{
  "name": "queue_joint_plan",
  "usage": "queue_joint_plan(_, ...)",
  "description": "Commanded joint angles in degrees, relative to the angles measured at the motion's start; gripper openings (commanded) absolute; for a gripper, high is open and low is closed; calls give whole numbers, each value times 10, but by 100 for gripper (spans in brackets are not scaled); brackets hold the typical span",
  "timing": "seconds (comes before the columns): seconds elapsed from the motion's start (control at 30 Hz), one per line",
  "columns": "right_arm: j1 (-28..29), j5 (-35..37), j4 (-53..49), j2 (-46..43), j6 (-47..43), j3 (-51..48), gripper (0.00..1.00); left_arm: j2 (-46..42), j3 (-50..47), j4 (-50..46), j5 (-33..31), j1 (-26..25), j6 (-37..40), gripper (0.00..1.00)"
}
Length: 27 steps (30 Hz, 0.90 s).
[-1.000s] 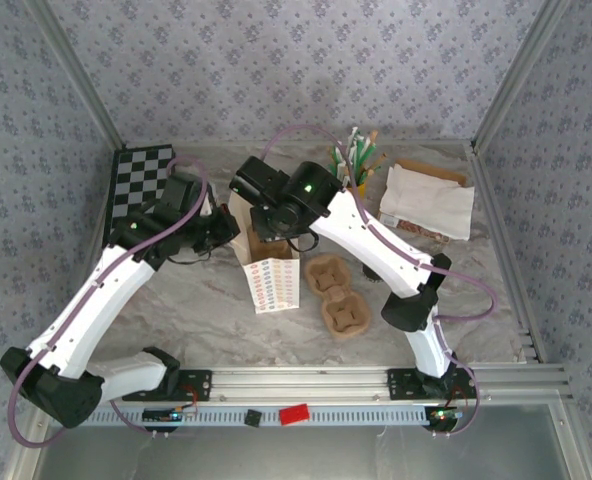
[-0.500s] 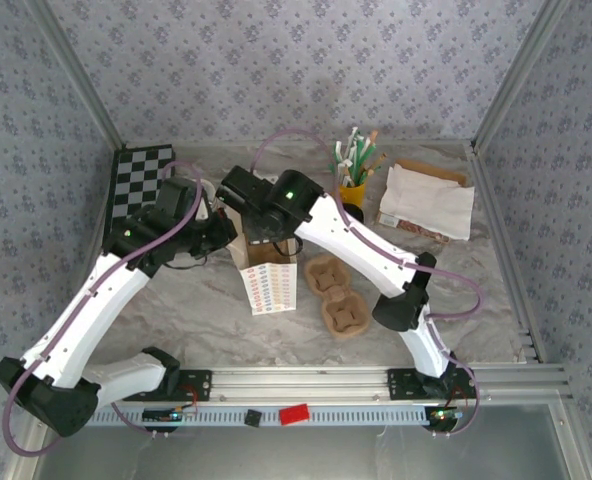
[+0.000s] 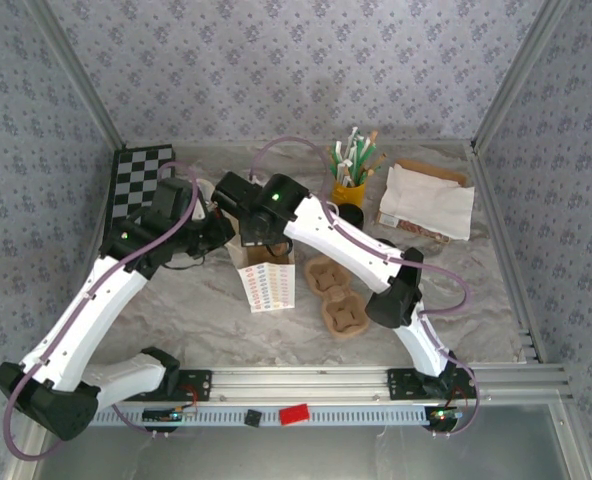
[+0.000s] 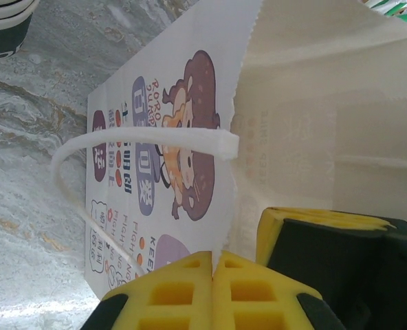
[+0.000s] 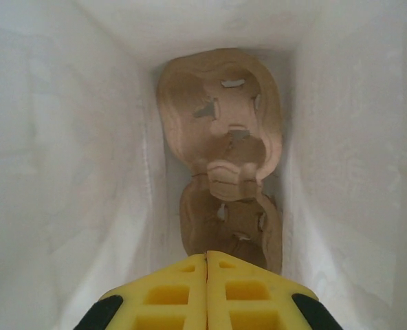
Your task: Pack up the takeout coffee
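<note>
A small dark cup with a black lid, the takeout coffee (image 3: 351, 214), stands on the table just below a yellow holder, to the right of my right arm. The white printed paper bag (image 3: 269, 285) stands open at mid-table. My left gripper (image 4: 212, 258) is shut on the bag's rim (image 4: 241, 124) and holds the mouth open. My right gripper (image 5: 207, 258) reaches down inside the bag with its jaws shut and nothing between them. Below it a brown pulp cup carrier (image 5: 221, 124) lies on the bag's bottom, between white walls (image 5: 66, 137).
A two-cup pulp carrier lies right of the bag. A yellow holder of stirrers (image 3: 351, 188) and a napkin pile (image 3: 428, 200) are at the back right, a checkerboard (image 3: 141, 178) at the back left. Stacked cream-rimmed cups (image 4: 4, 27) stand beside the bag.
My right arm has swung left and lowered its gripper into the bag while its jaws closed. This uncovered the dark cup. The left gripper kept its hold on the rim.
</note>
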Motion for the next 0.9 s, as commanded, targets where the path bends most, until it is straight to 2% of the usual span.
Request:
queue_joint_plan(0.0, -4, -9, -2, 17, 13, -14, 8, -14, -2, 21, 10, 2, 8, 0)
queue_joint_plan(0.43, -34, 12, 7, 42, -5, -47, 8, -13, -10, 29, 19, 4, 6, 0)
queue_joint_plan(0.63, -42, -38, 29, 47, -18, -64, 10, -11, -15, 31, 22, 14, 7, 0)
queue_joint_plan(0.87, -46, -58, 49, 60, -17, -80, 12, -4, -14, 42, 34, 20, 4, 0)
